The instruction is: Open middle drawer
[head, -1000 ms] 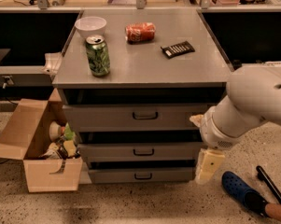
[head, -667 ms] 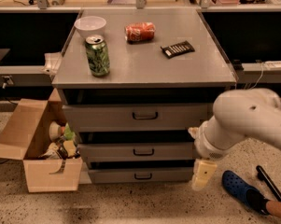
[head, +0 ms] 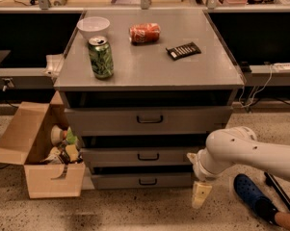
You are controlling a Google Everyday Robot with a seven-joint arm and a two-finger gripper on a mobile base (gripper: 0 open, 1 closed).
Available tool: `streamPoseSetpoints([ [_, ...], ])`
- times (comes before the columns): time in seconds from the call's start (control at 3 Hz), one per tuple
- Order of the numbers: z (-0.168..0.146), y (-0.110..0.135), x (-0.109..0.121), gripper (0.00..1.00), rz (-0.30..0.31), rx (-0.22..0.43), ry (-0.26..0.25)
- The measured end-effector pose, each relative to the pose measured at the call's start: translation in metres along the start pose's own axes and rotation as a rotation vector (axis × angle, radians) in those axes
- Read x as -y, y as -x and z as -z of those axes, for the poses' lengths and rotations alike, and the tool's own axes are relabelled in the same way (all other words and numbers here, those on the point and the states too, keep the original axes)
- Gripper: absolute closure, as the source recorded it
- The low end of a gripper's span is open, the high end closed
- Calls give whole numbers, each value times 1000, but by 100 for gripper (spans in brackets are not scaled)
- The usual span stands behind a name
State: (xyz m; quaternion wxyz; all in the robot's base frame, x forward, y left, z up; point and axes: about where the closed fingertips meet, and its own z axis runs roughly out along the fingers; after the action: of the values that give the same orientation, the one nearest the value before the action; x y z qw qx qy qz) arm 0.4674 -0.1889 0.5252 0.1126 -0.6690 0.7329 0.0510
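Tool (head: 201, 195) low at right, state unclear, middle drawer (head: 111, 157) grey, dark loop handle (head: 148, 156).

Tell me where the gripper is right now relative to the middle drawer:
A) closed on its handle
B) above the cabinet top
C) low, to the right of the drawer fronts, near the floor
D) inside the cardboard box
C: the gripper hangs near the floor just right of the lowest drawer front, below the middle drawer and clear of its handle.
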Motion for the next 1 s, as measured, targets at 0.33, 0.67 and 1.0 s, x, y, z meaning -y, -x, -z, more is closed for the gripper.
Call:
streamPoseSetpoints([
  [0.33,0,0,0,0,0,0,0],
  [0.67,-15,1,5,0,29,5,-8],
  [1.0,-30,8,30,0,113,17,-51],
])
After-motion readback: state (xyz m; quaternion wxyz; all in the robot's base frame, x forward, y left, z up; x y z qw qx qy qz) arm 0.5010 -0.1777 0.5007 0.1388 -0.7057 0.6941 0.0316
